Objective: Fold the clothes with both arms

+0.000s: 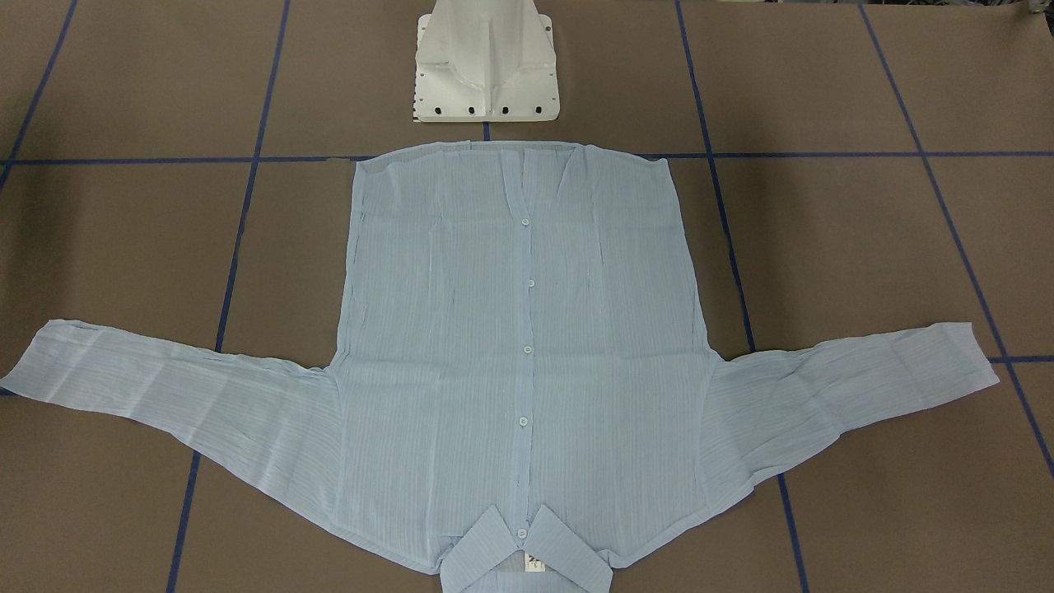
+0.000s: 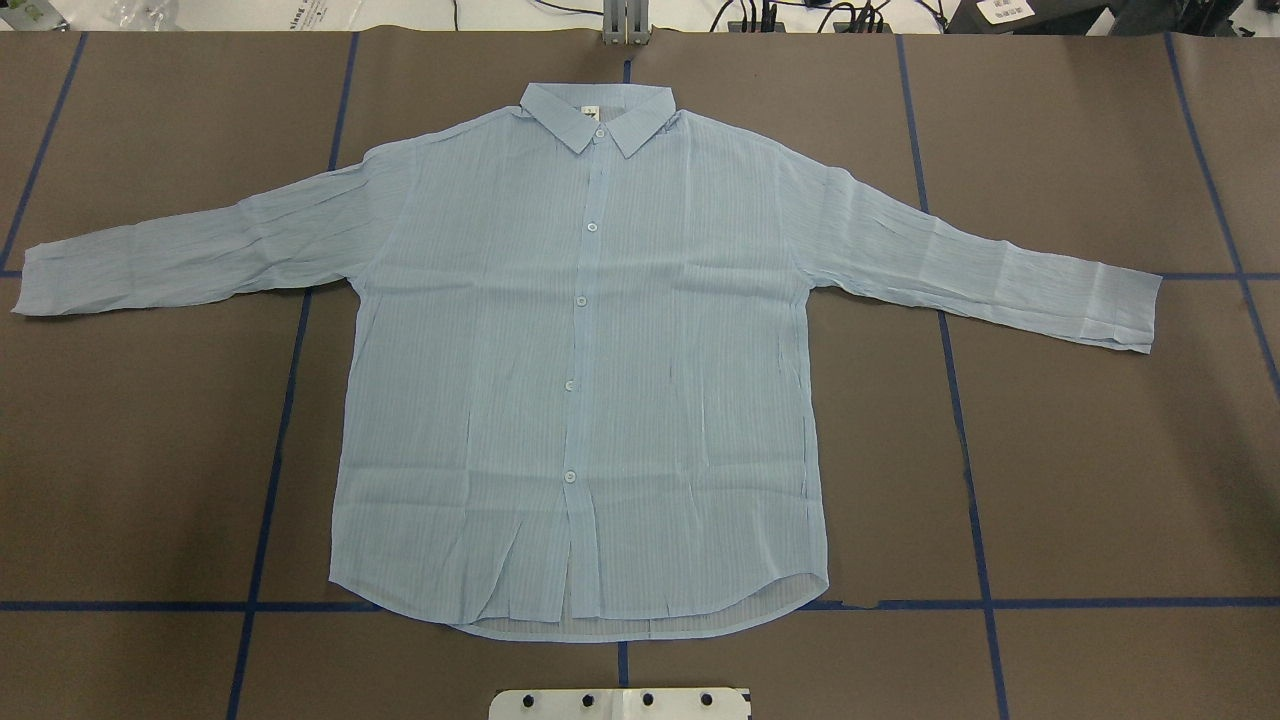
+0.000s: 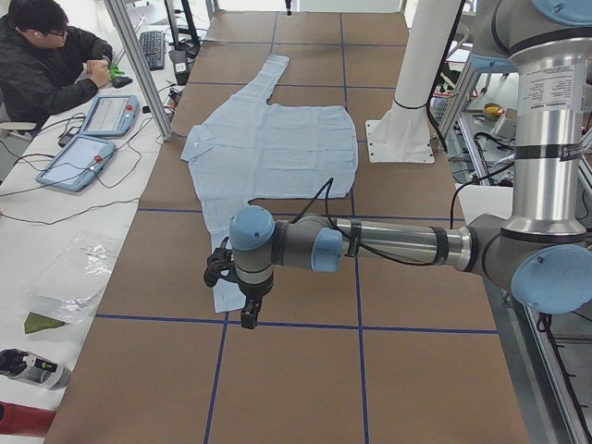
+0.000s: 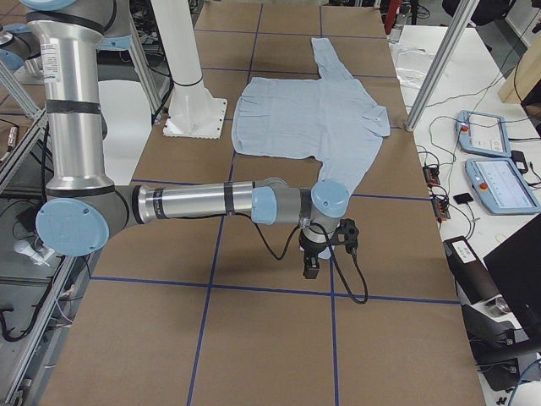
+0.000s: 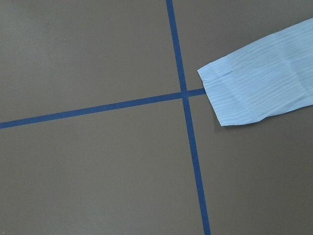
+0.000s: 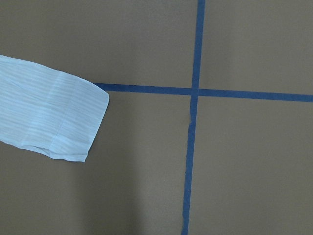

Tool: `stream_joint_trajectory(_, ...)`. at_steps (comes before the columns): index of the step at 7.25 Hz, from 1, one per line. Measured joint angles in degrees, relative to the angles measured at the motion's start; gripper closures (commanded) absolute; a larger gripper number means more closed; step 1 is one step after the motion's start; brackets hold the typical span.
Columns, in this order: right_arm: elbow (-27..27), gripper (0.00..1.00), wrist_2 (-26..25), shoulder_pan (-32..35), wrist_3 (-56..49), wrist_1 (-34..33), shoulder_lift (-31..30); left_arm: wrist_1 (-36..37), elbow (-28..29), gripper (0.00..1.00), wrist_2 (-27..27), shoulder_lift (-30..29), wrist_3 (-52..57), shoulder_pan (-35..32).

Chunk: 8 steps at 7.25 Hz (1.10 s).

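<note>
Overhead exterior shows shirt (image 2: 600,350) spread flat; grip of left hand (image 3: 248,316), right hand (image 4: 310,267) unclear.

Wide table (image 2: 1100,450) margins around shirt (image 2: 600,350); pedestal (image 1: 486,66) beside hem

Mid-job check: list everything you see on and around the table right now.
shirt: one, pale blue, spread flat mid-table, buttoned, sleeves out
table: one, brown, under everything
tape lines: several, blue, gridding the table
pedestal: one, white, beside the shirt's hem
tablets: two, blue-edged, white side bench
person: one, dark top, seated at that bench
left arm: one, grey, reaching over the table; left tool black, near one cuff, open or shut unclear
right arm: one, grey, reaching likewise; right tool black, near the other cuff, unclear
</note>
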Motion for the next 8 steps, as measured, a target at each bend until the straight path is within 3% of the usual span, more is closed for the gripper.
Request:
stream_joint_trajectory(4,0.3,0.00,0.2,-0.1,0.0,0.4,0.4,-0.3,0.0,0.00,0.0,-1.0,0.1,0.0)
stream_joint_trajectory(6,0.7,0.00,0.1,-0.1,-0.1,5.0,0.8,-0.5,-0.6,0.00,-1.2,-2.1,0.3,0.0)
stream_joint_trajectory(8,-0.6,0.00,-0.5,-0.8,0.6,10.5,1.3,-1.6,-0.6,0.00,-5.9,-3.2,0.1,0.3)
